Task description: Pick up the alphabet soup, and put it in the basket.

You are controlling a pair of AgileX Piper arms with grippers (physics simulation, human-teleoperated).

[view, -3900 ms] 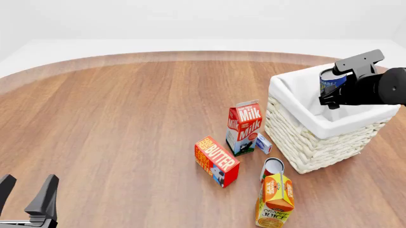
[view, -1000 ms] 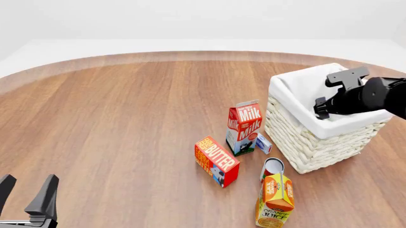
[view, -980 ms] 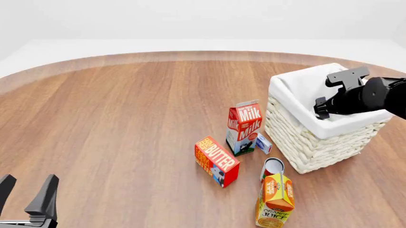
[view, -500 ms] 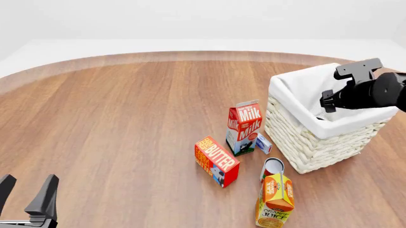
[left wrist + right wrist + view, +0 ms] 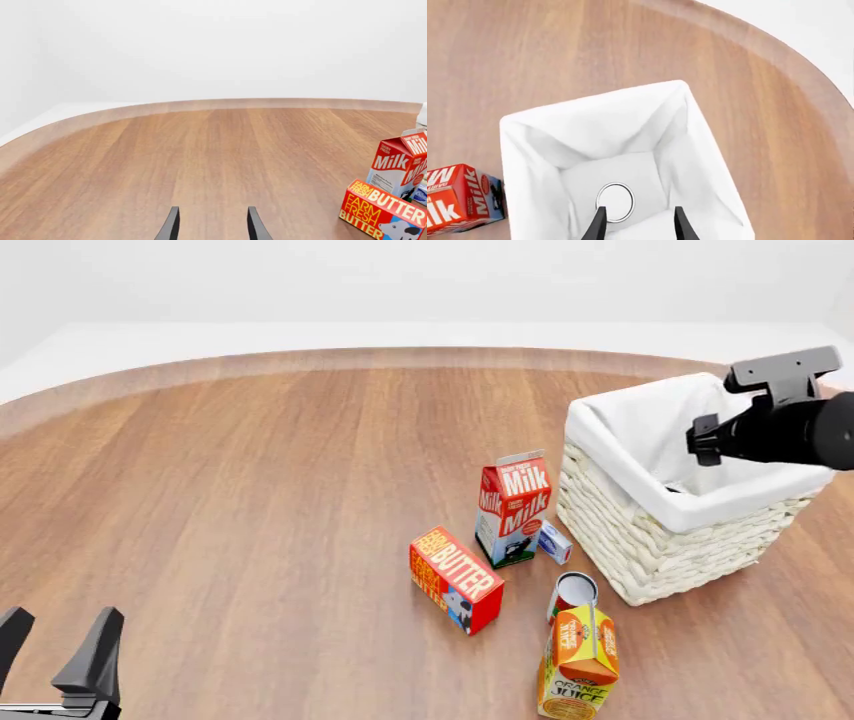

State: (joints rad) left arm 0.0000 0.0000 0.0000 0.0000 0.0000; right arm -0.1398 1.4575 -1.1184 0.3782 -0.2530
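Inside basket [image 5: 527,150], alphabet soup [image 5: 615,201] sitting upright on liner floor; right gripper [image 5: 636,225] hovering above, fingers apart, empty. Release step finishing; next: retracting clear of rim. Left gripper [image 5: 209,227] idling open, near-left.

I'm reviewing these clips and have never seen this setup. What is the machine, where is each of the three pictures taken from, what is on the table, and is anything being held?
These are simulator renders of two robot arms at a wooden table. The front view looks down from behind the arms; the other two come from cameras behind each gripper.

The left gripper sits low and open, holding nothing. The right gripper hangs open over the basket, also empty. Its camera looks straight down at the silver lid of the alphabet soup standing on the basket's white liner.

Beside the basket stand a milk carton, a butter box, an orange juice carton, a second can and a small box.
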